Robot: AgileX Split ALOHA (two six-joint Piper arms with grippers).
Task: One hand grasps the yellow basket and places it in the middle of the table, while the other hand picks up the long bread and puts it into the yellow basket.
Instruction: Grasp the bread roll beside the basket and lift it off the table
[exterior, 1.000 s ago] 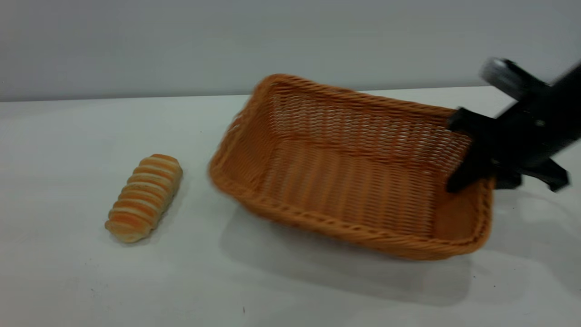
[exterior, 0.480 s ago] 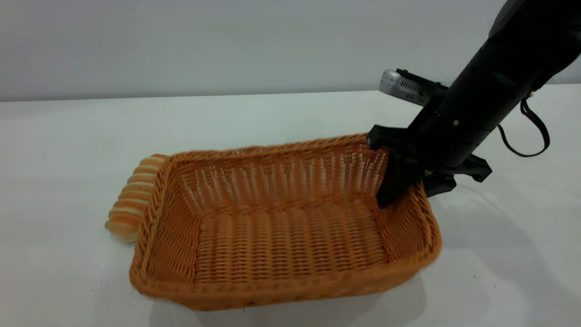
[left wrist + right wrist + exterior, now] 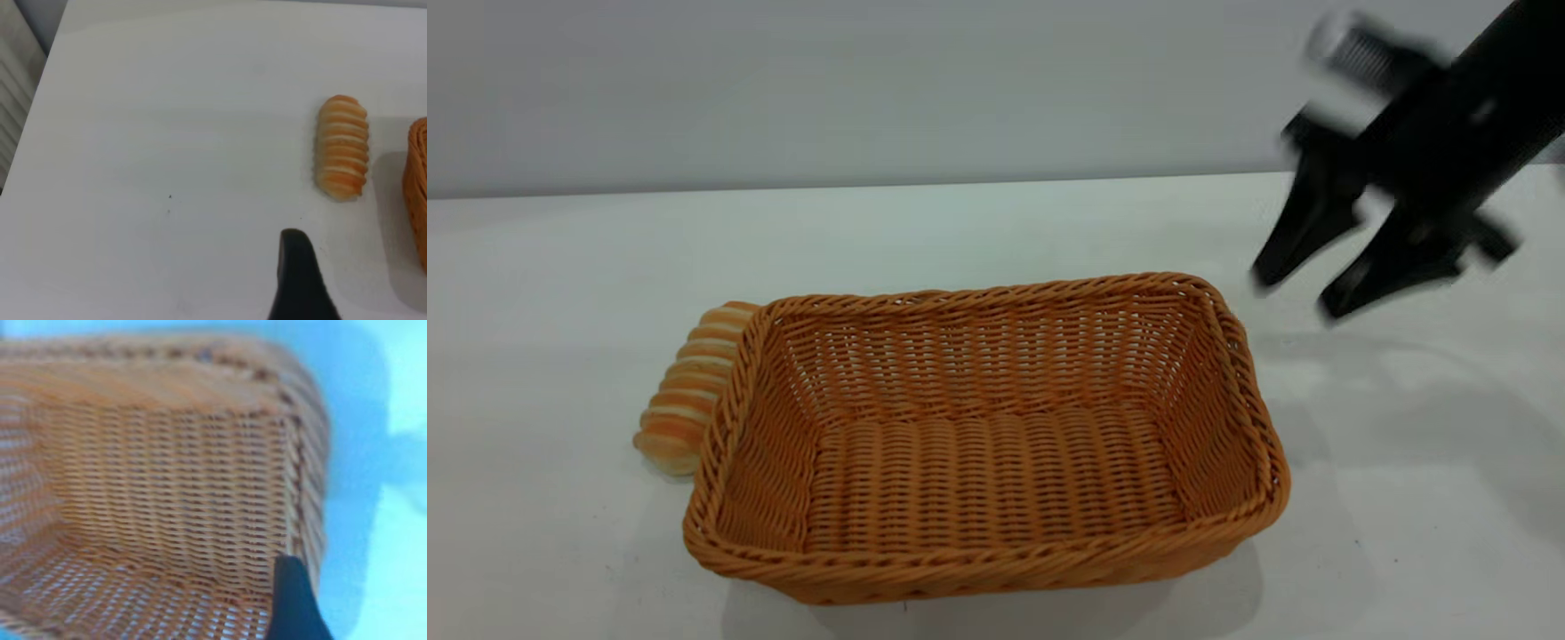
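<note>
Left side of the exterior view: long bread [image 3: 685, 391] lies on the table [image 3: 560, 293], its right edge hidden behind the left rim of the yellow basket [image 3: 987, 569]. From there it looks to be touching or just beside the rim; the left wrist view shows the bread [image 3: 342, 147] with a strip of bare table between it and the basket rim [image 3: 417, 193], so apart but close. Stripes run crosswise, orange-brown and cream.

Left gripper: only one dark fingertip [image 3: 300, 273] shows in its own wrist view, above bare table near the bread, not touching it. Cannot tell how its jaws stand.

Centre: basket sits flat on the table, upright, long side facing the camera, nothing inside it. Braided rim, open-weave sloping sides.

Right: right gripper [image 3: 1303, 284] is up in the air, above and just past the basket's right end, clear of the rim, motion-blurred. Jaws apart, holding nothing. Its wrist view looks down into the basket's interior [image 3: 167, 487], with one fingertip [image 3: 293, 600] over the wall near a corner.

No brands, labels or readable writing on anything visible.
</note>
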